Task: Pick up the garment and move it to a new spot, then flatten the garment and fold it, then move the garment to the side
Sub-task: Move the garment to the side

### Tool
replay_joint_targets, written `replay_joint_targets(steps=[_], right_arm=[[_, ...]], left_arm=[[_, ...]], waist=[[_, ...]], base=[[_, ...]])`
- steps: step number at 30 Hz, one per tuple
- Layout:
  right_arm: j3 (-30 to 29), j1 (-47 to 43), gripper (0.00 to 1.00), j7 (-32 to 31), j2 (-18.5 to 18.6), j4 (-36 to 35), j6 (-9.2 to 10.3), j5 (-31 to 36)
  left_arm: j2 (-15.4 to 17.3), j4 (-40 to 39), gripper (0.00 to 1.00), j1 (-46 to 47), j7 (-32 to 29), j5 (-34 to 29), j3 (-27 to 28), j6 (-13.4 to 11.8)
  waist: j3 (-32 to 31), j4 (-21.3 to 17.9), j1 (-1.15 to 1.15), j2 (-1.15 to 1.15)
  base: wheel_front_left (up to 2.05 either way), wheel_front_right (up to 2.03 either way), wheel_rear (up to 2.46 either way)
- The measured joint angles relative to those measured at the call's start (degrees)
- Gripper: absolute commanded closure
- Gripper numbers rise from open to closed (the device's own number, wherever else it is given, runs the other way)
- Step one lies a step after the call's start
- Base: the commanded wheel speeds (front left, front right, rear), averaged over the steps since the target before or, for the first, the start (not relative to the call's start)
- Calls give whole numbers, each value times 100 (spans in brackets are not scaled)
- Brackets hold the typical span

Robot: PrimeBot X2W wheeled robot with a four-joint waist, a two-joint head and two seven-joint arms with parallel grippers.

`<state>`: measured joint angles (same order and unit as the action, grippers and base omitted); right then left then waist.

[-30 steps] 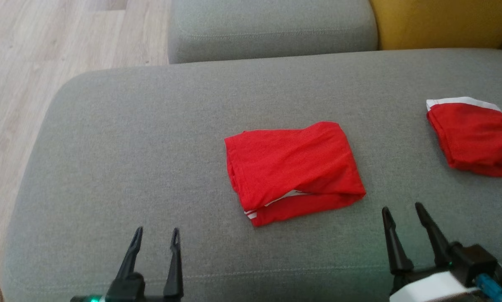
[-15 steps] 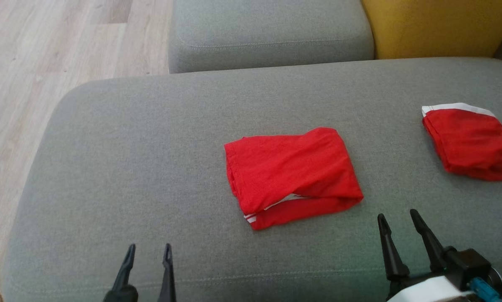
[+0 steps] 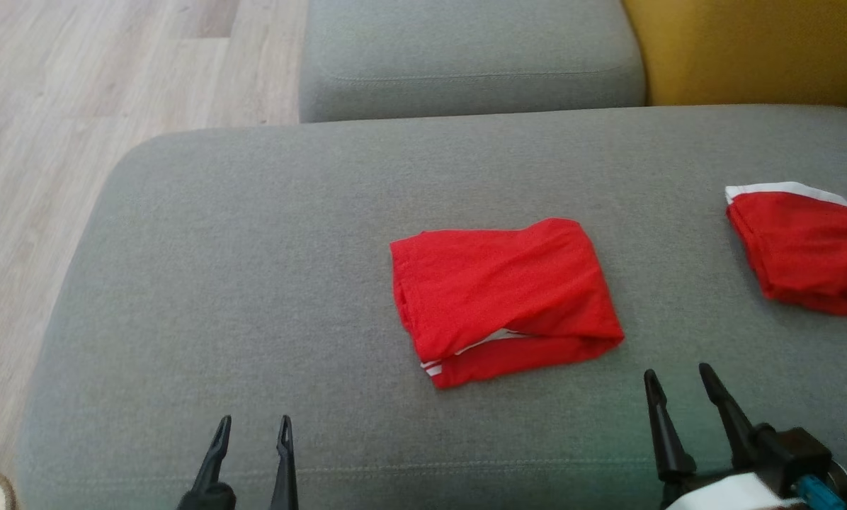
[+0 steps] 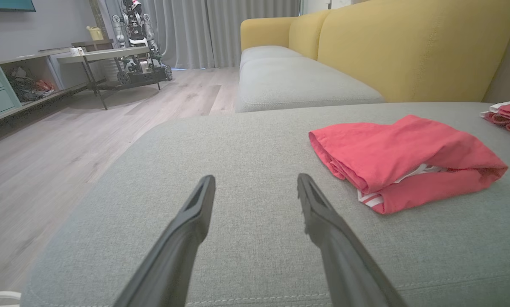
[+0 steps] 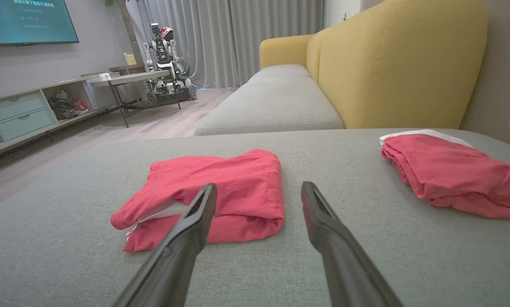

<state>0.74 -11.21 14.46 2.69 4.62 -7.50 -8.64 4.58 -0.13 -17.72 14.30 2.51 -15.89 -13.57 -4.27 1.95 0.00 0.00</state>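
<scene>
Both sets of jaws are wide open and hold nothing. The left gripper (image 3: 254,419) hangs over the near edge of the big grey cushion (image 3: 253,248), toward its left side. The right gripper (image 3: 678,370) hangs over the same near edge, toward the right side. Neither one touches any cloth.

The garment (image 3: 501,297) lies in the middle of the cushion, a little toward the right gripper. It looks folded already, so the picking up, the flattening and the folding seem done. What seems left is the last step: move it to the side. A second red garment (image 3: 802,248) sits folded at the far right side of the cushion, and that may be the spot for finished ones, but I cannot be sure.

The garment is bright red and folded into a thick, nearly square bundle. The top layer lies a bit slanted, not neat and straight. White stripes peek out at the corner nearest the cushion's front edge. The cloth looks thin and soft, so it could fall open if only one layer is pinched.
</scene>
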Motion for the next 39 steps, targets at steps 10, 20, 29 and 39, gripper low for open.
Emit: replay_joint_targets(steps=[10, 20, 29, 39], right_arm=[[-13, 916, 0, 0, 130, 970, 0, -168], [-34, 3105, 0, -42, 838, 4024, 0, -1129], [708, 4036, 0, -360, 1370, 5005, 0, -2153], [1927, 4109, 100, -1043, 1635, 5059, 0, -3122]], left_arm=[[-23, 48, 0, 26, -1, -89, -43, 55], [-63, 171, 0, 326, -1, -142, -404, 104], [-101, 223, 0, 911, 0, -134, -812, 16], [-115, 221, 0, 1108, -1, -75, -1000, -255]], waist=[[129, 291, 0, 0], [439, 767, 0, 0], [953, 1137, 1, 0], [1175, 1200, 1, 0]], base=[[0, 0, 0], [0, 0, 0], [0, 0, 0], [0, 0, 0]])
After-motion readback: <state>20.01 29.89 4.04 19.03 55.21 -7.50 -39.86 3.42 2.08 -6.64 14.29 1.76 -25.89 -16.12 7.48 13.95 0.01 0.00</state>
